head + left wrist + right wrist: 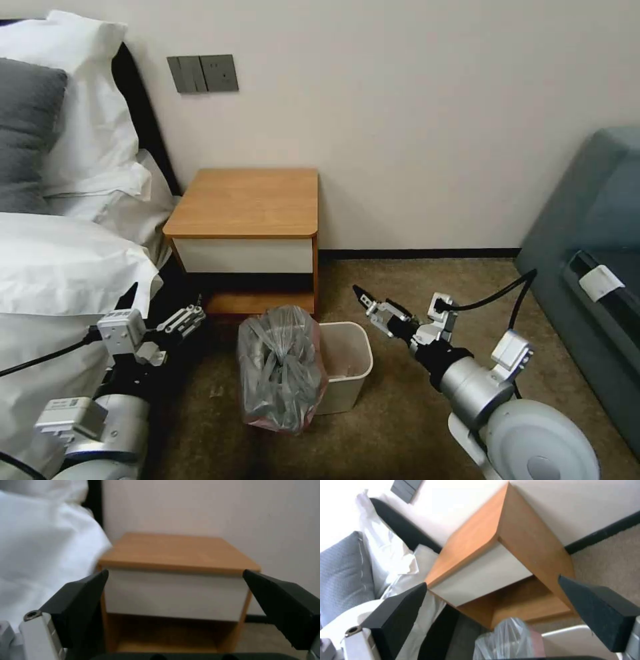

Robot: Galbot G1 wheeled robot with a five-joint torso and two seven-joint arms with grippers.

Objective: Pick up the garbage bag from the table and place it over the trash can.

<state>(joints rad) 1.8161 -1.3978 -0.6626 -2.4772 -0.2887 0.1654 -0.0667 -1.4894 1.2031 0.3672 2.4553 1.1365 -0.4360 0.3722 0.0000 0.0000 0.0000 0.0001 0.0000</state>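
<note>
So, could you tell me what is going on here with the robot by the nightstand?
The garbage bag is off the table and draped over the left side of the trash can on the carpet, the right part of the rim uncovered. Both end effectors are open and hold nothing: the left end effector left of the bag, the right end effector above the can's right.

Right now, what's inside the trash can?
The garbage bag drapes over the left side of the trash can, hiding that part. The right side is open, showing bare beige wall; the bottom is out of sight.
</note>
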